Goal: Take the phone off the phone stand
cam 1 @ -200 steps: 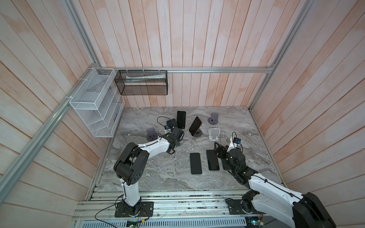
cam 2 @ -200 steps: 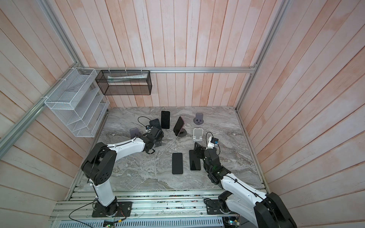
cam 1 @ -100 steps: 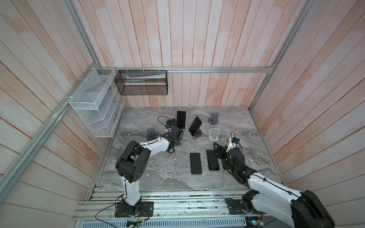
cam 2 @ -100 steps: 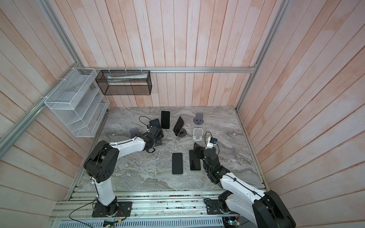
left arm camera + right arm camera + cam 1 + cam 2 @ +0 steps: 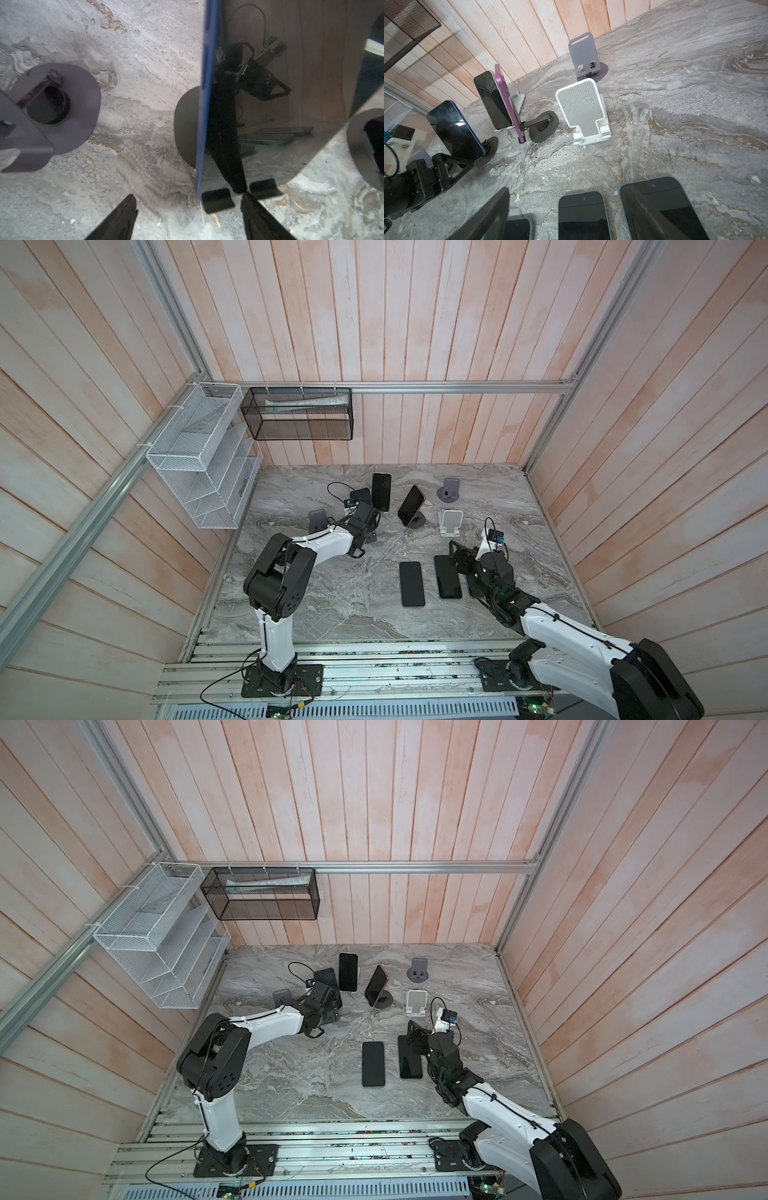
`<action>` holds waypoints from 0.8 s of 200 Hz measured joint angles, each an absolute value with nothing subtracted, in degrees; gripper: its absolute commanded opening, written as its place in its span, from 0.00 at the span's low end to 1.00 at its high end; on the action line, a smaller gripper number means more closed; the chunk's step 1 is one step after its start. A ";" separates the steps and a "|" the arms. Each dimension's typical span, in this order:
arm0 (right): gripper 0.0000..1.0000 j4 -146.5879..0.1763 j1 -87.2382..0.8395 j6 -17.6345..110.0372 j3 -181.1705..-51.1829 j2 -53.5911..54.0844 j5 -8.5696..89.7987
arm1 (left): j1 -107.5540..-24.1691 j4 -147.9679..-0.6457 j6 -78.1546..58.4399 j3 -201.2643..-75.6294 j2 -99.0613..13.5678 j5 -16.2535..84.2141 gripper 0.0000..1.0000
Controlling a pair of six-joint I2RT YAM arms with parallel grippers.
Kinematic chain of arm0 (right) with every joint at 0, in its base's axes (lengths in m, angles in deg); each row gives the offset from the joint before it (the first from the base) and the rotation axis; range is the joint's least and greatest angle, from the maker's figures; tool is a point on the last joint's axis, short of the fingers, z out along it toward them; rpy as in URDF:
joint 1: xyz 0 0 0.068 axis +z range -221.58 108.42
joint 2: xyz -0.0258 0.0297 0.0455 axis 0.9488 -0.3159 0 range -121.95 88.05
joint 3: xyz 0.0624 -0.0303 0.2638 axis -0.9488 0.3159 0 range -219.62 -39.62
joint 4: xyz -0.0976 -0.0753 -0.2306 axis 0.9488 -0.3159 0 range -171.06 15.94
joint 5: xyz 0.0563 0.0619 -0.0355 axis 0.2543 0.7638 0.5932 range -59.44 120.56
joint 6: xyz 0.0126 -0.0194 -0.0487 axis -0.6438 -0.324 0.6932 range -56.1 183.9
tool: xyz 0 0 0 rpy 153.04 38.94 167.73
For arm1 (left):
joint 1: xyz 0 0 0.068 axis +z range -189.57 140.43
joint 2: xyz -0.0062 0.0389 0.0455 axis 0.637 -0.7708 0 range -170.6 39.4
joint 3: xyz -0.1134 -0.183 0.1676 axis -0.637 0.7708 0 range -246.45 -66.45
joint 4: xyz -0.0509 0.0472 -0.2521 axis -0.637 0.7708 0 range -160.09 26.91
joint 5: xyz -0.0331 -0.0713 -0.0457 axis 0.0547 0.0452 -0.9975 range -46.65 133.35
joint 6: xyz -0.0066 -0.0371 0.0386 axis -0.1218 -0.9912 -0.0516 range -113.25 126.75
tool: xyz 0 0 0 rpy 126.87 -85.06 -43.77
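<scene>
The grey marble table (image 5: 332, 605) fills the lower middle of both top views. Low in the right wrist view, the right gripper (image 5: 566, 193) hangs wide and empty over flat phones (image 5: 581, 216). The left gripper (image 5: 188, 207), partly open, straddles the lower corner of the blue phone (image 5: 270, 104), which leans on its dark stand (image 5: 185, 124).

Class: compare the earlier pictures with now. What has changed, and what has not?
The left arm leaned slightly forward, its pincer staying at the blue phone. The right arm barely drifted left. Nothing gripped or released; phones and stands unmoved.
</scene>
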State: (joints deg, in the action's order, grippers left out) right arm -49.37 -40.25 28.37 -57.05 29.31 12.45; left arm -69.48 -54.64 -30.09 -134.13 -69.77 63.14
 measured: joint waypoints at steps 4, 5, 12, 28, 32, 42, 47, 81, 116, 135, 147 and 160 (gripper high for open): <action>0.87 -49.37 -40.25 28.37 -57.05 29.31 12.45 | -69.46 -54.71 -30.09 -133.97 -69.75 63.14 0.81; 0.87 -49.37 -40.25 28.37 -57.03 29.31 12.45 | -69.46 -54.71 -30.09 -133.91 -69.75 63.14 0.81; 0.87 -49.37 -40.25 28.37 -57.05 29.31 12.45 | -69.35 -54.71 -30.09 -133.62 -69.75 63.14 0.81; 0.87 -49.37 -40.25 28.37 -57.05 29.31 12.45 | -69.31 -54.71 -30.11 -132.75 -69.68 63.16 0.81; 0.87 -49.37 -40.25 28.37 -57.05 29.31 12.45 | -69.29 -54.73 -30.11 -132.55 -69.66 63.16 0.81; 0.87 -49.39 -40.25 28.37 -57.05 29.33 12.45 | -69.22 -54.69 -30.11 -132.07 -69.66 63.14 0.81; 0.87 -49.41 -40.25 28.37 -57.05 29.35 12.45 | -69.20 -54.67 -30.11 -131.88 -69.64 63.14 0.81; 0.87 -49.41 -40.25 28.35 -57.05 30.01 12.48 | -69.09 -54.67 -30.16 -130.24 -68.39 63.12 0.81; 0.87 -49.41 -40.25 28.35 -57.05 30.14 12.50 | -68.24 -54.89 -30.31 -130.06 -66.93 63.10 0.81; 0.87 -49.39 -40.25 28.35 -57.05 30.16 12.50 | -67.87 -54.84 -30.29 -130.02 -66.34 62.40 0.80; 0.87 -49.41 -40.25 28.35 -57.05 30.16 12.56 | -67.80 -54.64 -30.27 -130.02 -65.86 61.33 0.80; 0.88 -49.41 -40.25 28.35 -57.05 30.14 12.69 | -67.80 -54.21 -30.09 -130.02 -64.98 59.89 0.80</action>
State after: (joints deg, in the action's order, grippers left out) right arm -49.41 -40.25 28.35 -57.05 30.14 12.69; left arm -67.80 -54.21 -30.09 -130.02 -64.98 59.89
